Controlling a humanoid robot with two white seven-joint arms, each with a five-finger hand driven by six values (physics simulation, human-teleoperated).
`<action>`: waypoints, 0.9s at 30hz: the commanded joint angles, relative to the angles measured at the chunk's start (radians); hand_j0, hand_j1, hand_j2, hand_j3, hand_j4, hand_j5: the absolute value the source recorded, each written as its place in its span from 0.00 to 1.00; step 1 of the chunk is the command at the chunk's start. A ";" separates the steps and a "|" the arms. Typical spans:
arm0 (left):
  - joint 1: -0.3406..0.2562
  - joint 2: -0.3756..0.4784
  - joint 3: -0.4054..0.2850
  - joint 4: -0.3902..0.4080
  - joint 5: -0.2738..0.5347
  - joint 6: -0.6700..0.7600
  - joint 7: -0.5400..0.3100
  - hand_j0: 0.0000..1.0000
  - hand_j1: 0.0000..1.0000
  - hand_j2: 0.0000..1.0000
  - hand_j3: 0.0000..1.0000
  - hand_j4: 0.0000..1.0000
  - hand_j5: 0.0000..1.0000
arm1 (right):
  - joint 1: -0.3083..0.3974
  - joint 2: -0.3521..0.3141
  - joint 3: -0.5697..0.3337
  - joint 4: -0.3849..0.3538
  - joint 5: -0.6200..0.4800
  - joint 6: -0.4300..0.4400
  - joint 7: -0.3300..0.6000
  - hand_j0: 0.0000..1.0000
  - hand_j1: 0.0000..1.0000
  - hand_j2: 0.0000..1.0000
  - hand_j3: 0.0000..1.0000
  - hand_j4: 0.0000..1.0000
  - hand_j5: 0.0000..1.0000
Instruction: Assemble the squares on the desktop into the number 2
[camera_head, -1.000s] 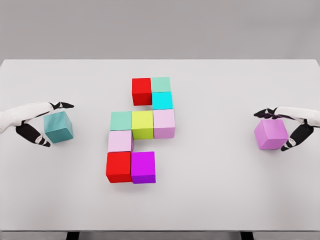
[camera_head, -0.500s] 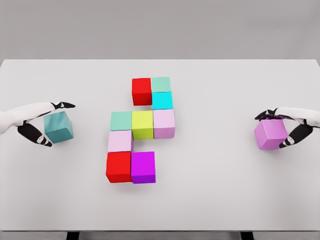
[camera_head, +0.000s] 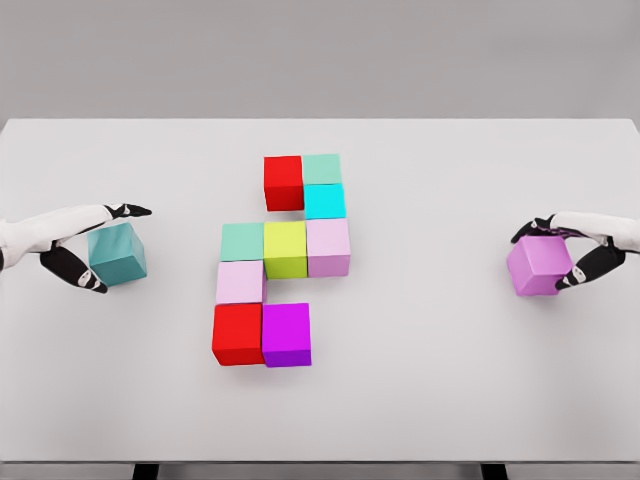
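Head view of a white table (camera_head: 450, 380). At centre, nine cubes sit in touching rows: red cube (camera_head: 283, 182), mint cube (camera_head: 322, 168), cyan cube (camera_head: 325, 201); below them a green cube (camera_head: 242, 241), yellow-green cube (camera_head: 285, 249), lilac cube (camera_head: 328, 247); then a pale pink cube (camera_head: 240, 282), a second red cube (camera_head: 238, 333) and magenta cube (camera_head: 286, 334). The left hand (camera_head: 85, 245) is open around a teal cube (camera_head: 117, 254), well apart at left. The right hand (camera_head: 575, 250) grasps a violet cube (camera_head: 539, 265), well apart at right.
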 joint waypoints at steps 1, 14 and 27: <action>0.000 0.000 0.001 0.000 0.001 0.001 0.000 1.00 1.00 1.00 1.00 1.00 1.00 | 0.000 -0.003 -0.002 -0.004 0.007 -0.003 0.000 0.71 0.71 0.71 0.71 0.71 0.71; -0.003 -0.012 0.001 0.013 -0.002 0.028 0.004 1.00 1.00 1.00 1.00 1.00 1.00 | -0.018 -0.009 -0.002 -0.024 0.014 -0.120 0.000 0.62 0.62 0.62 0.62 0.62 0.62; -0.003 -0.041 -0.001 0.043 -0.004 0.036 0.004 1.00 1.00 1.00 1.00 1.00 1.00 | -0.040 -0.015 0.000 -0.081 0.015 -0.384 0.000 0.62 0.62 0.62 0.62 0.62 0.62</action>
